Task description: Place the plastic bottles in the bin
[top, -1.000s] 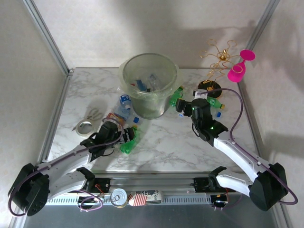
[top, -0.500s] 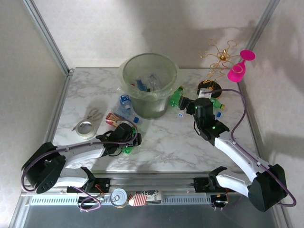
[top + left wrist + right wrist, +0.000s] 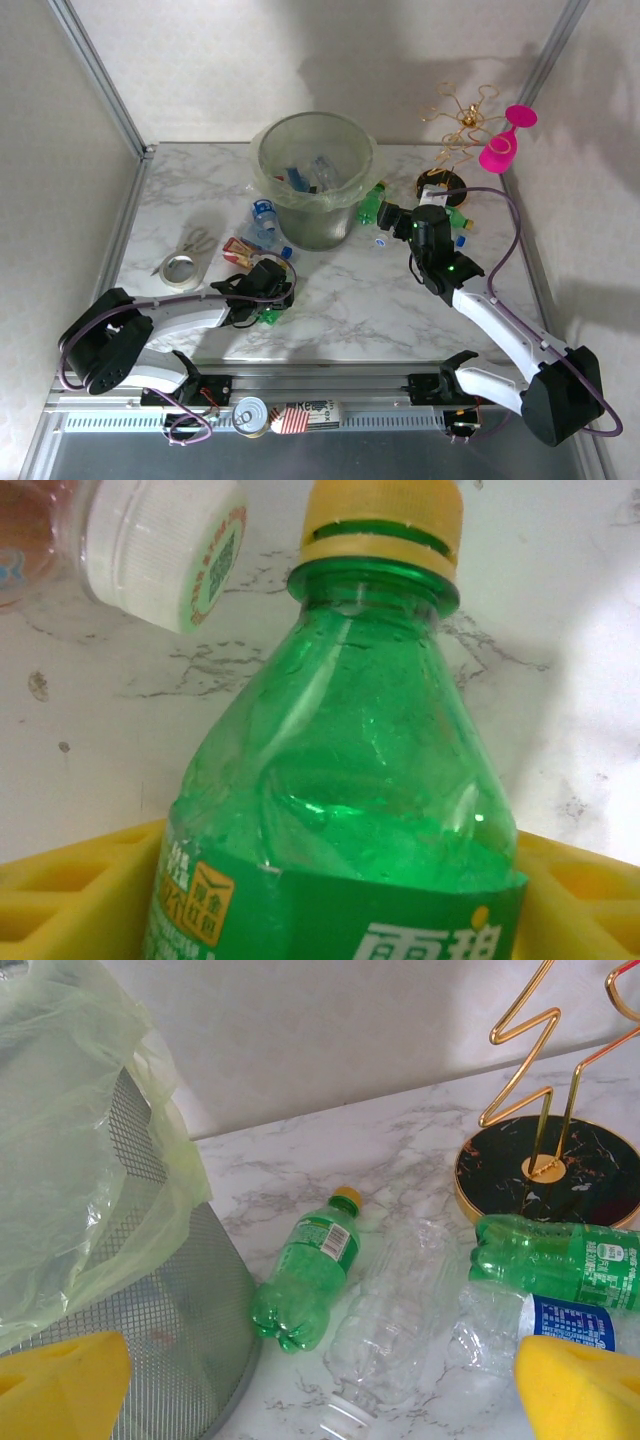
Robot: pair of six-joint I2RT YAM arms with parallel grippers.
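Observation:
A green bottle with an orange cap lies on the marble, and my left gripper is closing on it, its yellow pads at both sides of the label. A white-capped clear bottle lies just beyond it. My right gripper hangs open beside the bin, above a clear crushed bottle. To that bottle's left another green bottle rests against the bin's mesh wall. A further green bottle and a blue-labelled clear one lie to the right. Several bottles sit inside the bin.
A gold wire stand on a black base and a pink wine glass stand at the back right. A tape roll and scissors lie at the left. A tin can sits by the arm bases.
My left gripper has slid right and lower over the green bottle and is closing its jaws on it. The right gripper has shifted slightly away from the bin and stays open.

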